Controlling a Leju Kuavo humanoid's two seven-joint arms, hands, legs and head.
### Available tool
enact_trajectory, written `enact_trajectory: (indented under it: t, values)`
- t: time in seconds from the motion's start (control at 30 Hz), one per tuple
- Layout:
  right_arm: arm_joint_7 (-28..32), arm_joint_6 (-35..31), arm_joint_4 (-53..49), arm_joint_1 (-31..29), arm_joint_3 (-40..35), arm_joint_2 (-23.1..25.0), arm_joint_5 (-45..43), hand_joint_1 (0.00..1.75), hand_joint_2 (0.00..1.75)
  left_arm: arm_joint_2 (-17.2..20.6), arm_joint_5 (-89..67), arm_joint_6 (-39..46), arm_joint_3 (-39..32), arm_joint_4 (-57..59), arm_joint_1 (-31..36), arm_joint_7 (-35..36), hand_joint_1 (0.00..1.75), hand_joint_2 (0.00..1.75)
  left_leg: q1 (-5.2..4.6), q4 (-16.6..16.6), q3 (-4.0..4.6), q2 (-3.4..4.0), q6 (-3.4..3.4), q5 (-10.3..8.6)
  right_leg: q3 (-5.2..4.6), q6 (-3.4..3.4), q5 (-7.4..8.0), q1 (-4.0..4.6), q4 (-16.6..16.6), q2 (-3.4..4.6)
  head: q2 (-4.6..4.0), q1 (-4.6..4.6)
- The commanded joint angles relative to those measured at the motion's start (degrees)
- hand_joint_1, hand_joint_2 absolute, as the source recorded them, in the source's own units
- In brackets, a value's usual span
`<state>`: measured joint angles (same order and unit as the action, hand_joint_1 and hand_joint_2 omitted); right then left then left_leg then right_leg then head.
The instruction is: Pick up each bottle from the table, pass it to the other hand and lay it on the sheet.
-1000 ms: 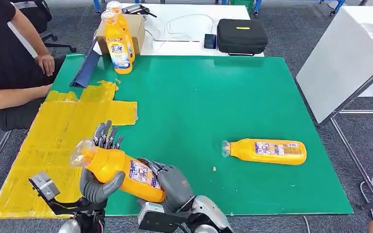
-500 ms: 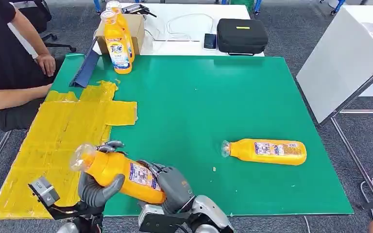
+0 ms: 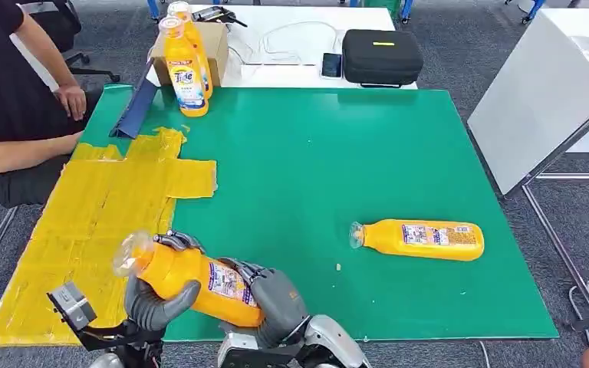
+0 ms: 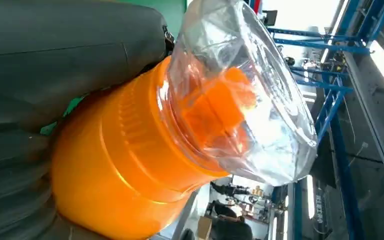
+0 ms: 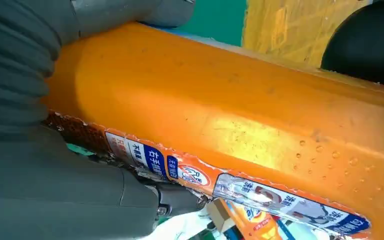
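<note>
Mid-handover, by the look of it, at the six o'clock edge of the green desk (image 3: pixel 337 176). Yellow sheet (image 3: pixel 100 207) at nine o'clock, bare of bottles. Held detergent bottle (image 3: pixel 192 280) slanting above the seam of sheet and desk, gripped by both: left hand (image 3: pixel 157 295) curled round the neck end, right hand (image 3: pixel 272 295) wrapped round the base. Next, presumably: loosen right, carry left toward nine. Second detergent bottle (image 3: pixel 422 239) lying at four o'clock; two upright bottles (image 3: pixel 186 65) at eleven, all full of orange liquid, capped.

The left hand (image 4: pixel 55 90) grips an orange bottle (image 4: pixel 125 165) around its shoulder. A clear plastic cap cover (image 4: pixel 250 95) encloses the orange cap (image 4: pixel 215 110). A strip of green bench (image 4: pixel 172 10) shows beside the thumb. Blue metal framing (image 4: pixel 330 100) stands beyond.
</note>
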<state>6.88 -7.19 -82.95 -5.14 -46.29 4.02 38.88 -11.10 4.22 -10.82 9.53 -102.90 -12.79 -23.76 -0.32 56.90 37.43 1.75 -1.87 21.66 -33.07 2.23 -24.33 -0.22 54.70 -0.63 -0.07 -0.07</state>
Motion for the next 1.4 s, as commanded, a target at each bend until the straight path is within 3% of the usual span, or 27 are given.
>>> enact_trajectory:
  t: [0.03, 0.07, 0.3, 0.33, 0.53, 0.67, 0.77, 0.9, 0.97, 1.0, 1.13, 1.2, 1.4]
  values:
    - [-1.2, -0.8, -1.2, 0.5, 0.9, -1.8, 1.1, 0.96, 1.75, 1.8, -1.0, 0.8, -0.7, 0.3, 0.9, -0.1, 1.75, 1.75, 0.01, 0.0, -0.23, -0.17, 0.13, 0.07, 0.22, -0.06, -0.09, -0.03, 0.0, -0.02, 0.00, -0.02]
    - [-3.1, -2.0, -2.0, 1.1, 2.2, -2.0, 2.9, 0.00, 1.75, 1.7, -3.0, 2.0, -1.4, -0.4, 0.6, -0.8, 1.75, 1.75, 0.01, 0.0, -0.30, -0.21, 0.15, 0.11, 0.29, -0.07, -0.13, -0.03, 0.0, -0.03, 0.00, 0.00]
    - [-3.5, -1.2, -12.9, 4.1, 14.6, -6.3, 4.1, 0.00, 1.75, 0.4, -16.7, 9.6, -8.7, -4.4, -0.6, -5.8, 1.75, 1.75, 0.00, 0.0, -0.09, -0.16, 0.08, 0.05, 0.12, -0.02, -0.06, -0.02, 0.0, -0.04, 0.02, -0.02]
    - [-3.2, -1.2, -13.8, 4.3, 15.7, -6.8, 4.8, 0.00, 0.00, 0.3, -18.4, 10.5, -9.6, -4.8, -0.6, -7.5, 1.75, 1.75, -0.01, 0.0, -0.18, -0.19, 0.10, 0.10, 0.19, -0.03, -0.11, -0.05, 0.1, -0.03, 0.00, -0.02]
    - [-3.0, -0.4, -18.0, 7.3, 21.1, -8.4, 7.2, 0.00, 0.00, -1.4, -31.7, 20.2, -12.4, -5.5, -1.4, -10.8, 1.75, 1.75, -0.03, 0.1, -0.28, -0.29, 0.14, 0.16, 0.32, -0.05, -0.17, -0.07, 0.1, -0.07, 0.00, 0.00]
    - [-3.7, 0.0, -20.4, 9.7, 24.0, -10.6, 7.8, 0.00, 0.00, -1.4, -49.5, 33.9, -10.0, -5.0, -2.1, -11.0, 1.75, 1.75, -0.02, 0.0, -0.17, -0.26, 0.09, 0.08, 0.29, -0.02, -0.09, -0.04, 0.0, -0.12, 0.00, -0.02]
    - [-4.0, 3.6, -19.6, 12.7, 28.7, -12.5, 2.7, 0.00, 0.00, 3.2, -71.6, 40.9, -4.3, 0.5, -2.4, -0.8, 1.75, 1.75, -0.04, 0.0, -0.19, -0.33, 0.09, 0.08, 0.33, 0.00, -0.10, -0.06, 0.0, -0.17, 0.00, -0.02]
    - [-2.3, 3.0, -18.3, 13.3, 29.0, -12.1, 2.7, 0.00, 0.00, 4.5, -71.3, 43.1, -3.1, 2.4, -2.1, 0.2, 1.75, 1.75, -0.05, -0.1, -0.25, -0.37, 0.08, 0.04, 0.30, 0.00, -0.10, -0.07, -0.1, -0.24, 0.00, 0.00]
    - [-4.1, 3.6, -18.3, 12.3, 29.1, -14.6, 1.8, 0.00, 0.00, 7.4, -85.9, 43.8, -1.3, 5.5, -1.2, 7.3, 1.75, 1.75, -0.05, -0.1, -0.18, -0.33, 0.11, 0.09, 0.23, 0.00, -0.08, -0.07, 0.0, -0.15, 0.00, 0.00]
    - [-3.6, 2.4, -20.1, 10.6, 29.2, -17.0, 2.0, 0.00, 1.75, 8.3, -86.5, 47.4, 0.0, 7.4, 0.6, 8.6, 1.75, 1.75, -0.07, -0.1, -0.31, -0.30, 0.15, 0.15, 0.36, -0.02, -0.11, -0.10, 0.0, -0.07, 0.00, -0.02]
    - [-4.1, 7.5, -22.6, 8.3, 32.2, -19.4, -0.2, 0.00, 1.75, 13.1, -94.1, 41.6, 3.0, 18.2, 6.5, 16.8, 1.75, 1.75, -0.10, -0.1, -0.20, -0.48, 0.11, -0.01, 0.21, 0.00, -0.04, -0.12, 0.0, -0.33, 0.00, -0.04]
    - [-4.0, 7.8, -22.0, 7.6, 31.7, -19.6, -0.1, 0.00, 1.75, 14.8, -94.1, 39.2, 4.0, 24.0, 8.5, 17.9, 1.75, 1.75, -0.13, -0.1, -0.41, -0.68, 0.16, -0.02, 0.41, -0.05, -0.10, -0.18, 0.0, -0.40, 0.00, 0.02]
    - [-3.8, 7.8, -19.6, 6.0, 30.3, -21.0, -0.2, 0.00, 1.75, 16.9, -91.2, 36.9, 5.6, 31.5, 10.7, 17.4, 1.75, 1.75, -0.11, -0.2, -0.38, -0.28, 0.10, -0.01, 0.53, 0.00, 0.05, -0.13, -0.1, -0.18, 0.00, -0.02]
